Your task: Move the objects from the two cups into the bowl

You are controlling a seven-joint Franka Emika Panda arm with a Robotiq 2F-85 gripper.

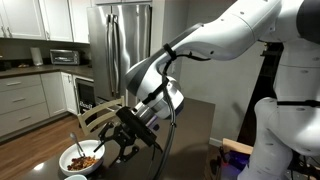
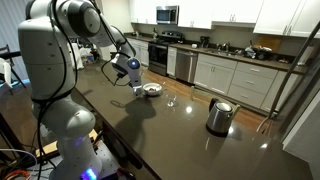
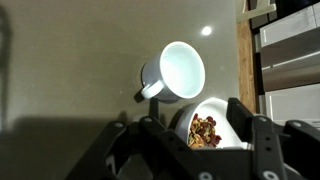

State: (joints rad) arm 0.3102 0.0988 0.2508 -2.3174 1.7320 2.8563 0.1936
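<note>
One wide white bowl (image 3: 222,112) sits on the dark surface (image 2: 150,135). It holds a heap of small brown-orange bits (image 3: 204,130), too many and too small to count. In an exterior view a single thin utensil (image 1: 75,143) sticks out of the bowl toward 11 o'clock.

One white cup (image 3: 180,68) with a handle sits at 11 o'clock of the bowl in the wrist view, just beside it. Its mouth faces the camera and its inside shows plain white. Whether cup and bowl touch cannot be told, nor whether the cup stands upright or tilted.

One clear glass tumbler (image 2: 172,100) stands near the bowl at 4 o'clock in an exterior view; it is too small there to tell what is in it. One steel kettle (image 2: 219,116) with a black handle stands further out along the same 4 o'clock line, well apart from the rest.

The jaws stand wide open and hold nothing. Their two dark fingers (image 3: 258,140) flank the bottom of the wrist view, with the filled bowl showing below in the gap between them. The white cup lies at 12 o'clock of them, clear of both fingers. In both exterior views the jaws hang low over the surface close to the bowl, at the end of the one white arm (image 1: 220,40).
</note>
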